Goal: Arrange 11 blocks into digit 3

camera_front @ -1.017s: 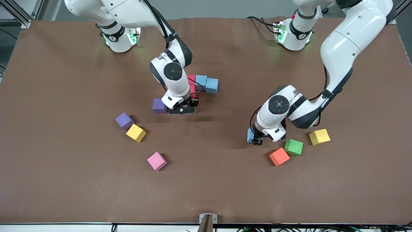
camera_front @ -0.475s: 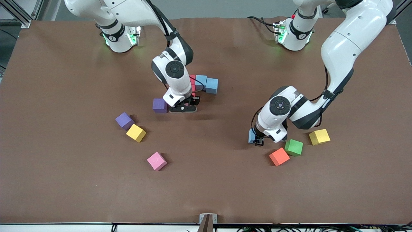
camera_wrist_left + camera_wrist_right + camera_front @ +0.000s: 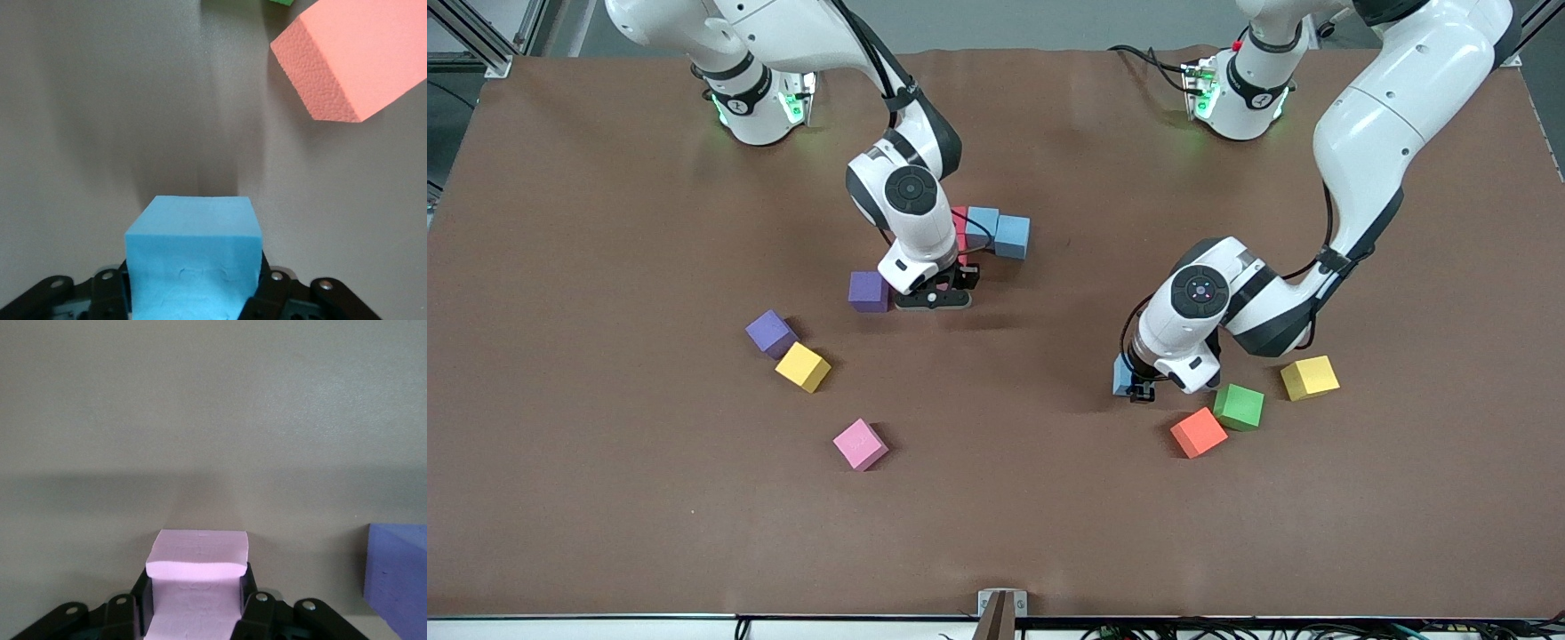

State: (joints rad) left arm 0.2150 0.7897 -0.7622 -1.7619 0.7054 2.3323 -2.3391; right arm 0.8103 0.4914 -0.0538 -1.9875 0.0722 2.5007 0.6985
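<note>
I've got the left gripper [image 3: 1138, 388] clamped on a light blue block [image 3: 192, 257] and the right gripper [image 3: 932, 295] clamped on a pink block [image 3: 195, 587], both low over the table [image 3: 605, 498], to extend the started digit 3 [image 3: 996, 233].

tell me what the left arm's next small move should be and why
Probably lift and carry its light blue block toward the started cluster by the right gripper. The left gripper is shut on that block, low by the orange block, while the right gripper holds a pale pink block beside the cluster, so it may need to wait for room.
</note>
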